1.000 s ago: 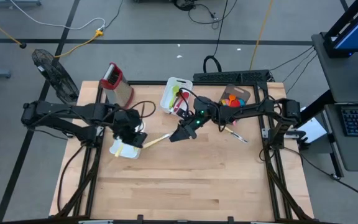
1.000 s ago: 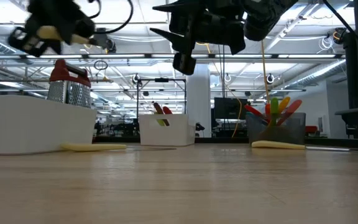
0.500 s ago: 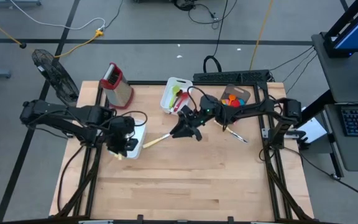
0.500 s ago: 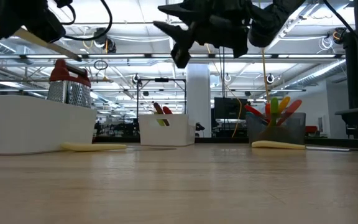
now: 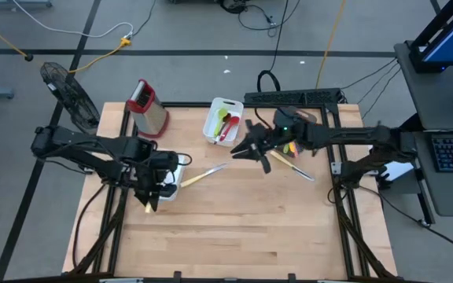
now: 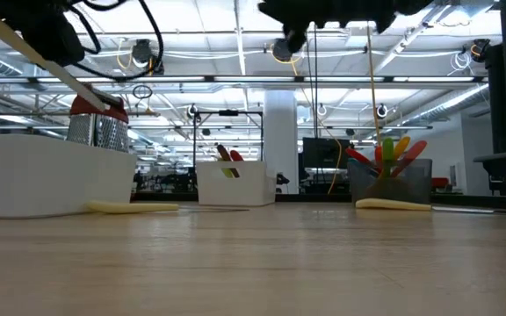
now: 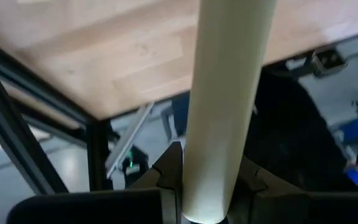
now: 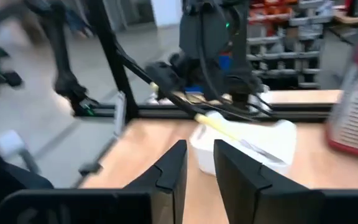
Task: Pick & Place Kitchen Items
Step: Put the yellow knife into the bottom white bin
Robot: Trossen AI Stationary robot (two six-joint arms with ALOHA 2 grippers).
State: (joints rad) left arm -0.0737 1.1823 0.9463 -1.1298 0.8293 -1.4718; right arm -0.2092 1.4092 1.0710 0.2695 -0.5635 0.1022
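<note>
Above the table's left side, the left gripper [image 5: 149, 200] is clamped on a cream handle [image 7: 225, 106], which sits between its fingers [image 7: 168, 174] and runs straight out past them; in the low view the same handle [image 6: 46, 63] slants down and away from the gripper, well clear of the tabletop. Just beside that gripper sits a white tray [image 5: 173, 179], and near it another cream-handled utensil [image 5: 204, 174] lies flat on the bare wood, between the two arms. Farther back stands a grater [image 5: 147, 106] with a red top. The right gripper [image 5: 256, 149] hangs over the table's middle rear, holding nothing, its fingers [image 8: 171, 169] a narrow gap apart; it is apart from every utensil. Next to it, a second white tray [image 5: 215, 118] holds green and red utensils [image 5: 227, 123]. A third cream-handled piece [image 5: 293, 167] lies on the wood just beyond the right gripper, toward the right edge. At the right rear, a dark bin [image 6: 390, 181] holds upright red, orange and green utensils [image 6: 385, 151].
</note>
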